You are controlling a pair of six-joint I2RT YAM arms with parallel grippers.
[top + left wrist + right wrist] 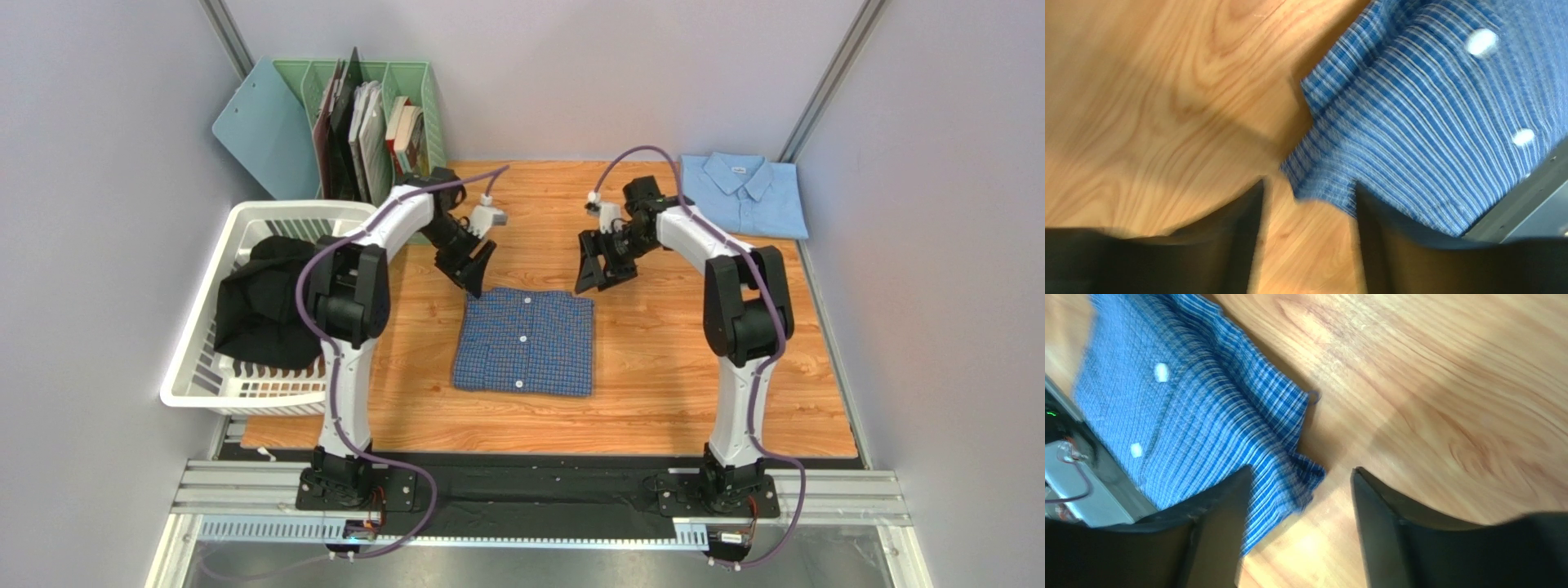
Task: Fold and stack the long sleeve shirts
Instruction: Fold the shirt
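Note:
The mid-blue checked shirt [525, 342] lies folded into a rectangle in the middle of the wooden table, its white buttons up. The pale sky-blue shirt [743, 191] lies folded at the back right corner. My left gripper [472, 277] hangs open just above the checked shirt's far left corner; that corner [1315, 177] shows between my fingers [1247, 233] in the left wrist view. My right gripper [589, 275] hangs open above the far right corner; the checked shirt [1198, 422] shows there in the right wrist view, by my fingers [1223, 520]. Neither holds anything.
A white laundry basket [206, 321] with dark clothing [270, 300] stands at the left table edge. A green file rack [368, 116] with books and a blue clipboard [264, 126] stand at the back left. Grey walls close both sides.

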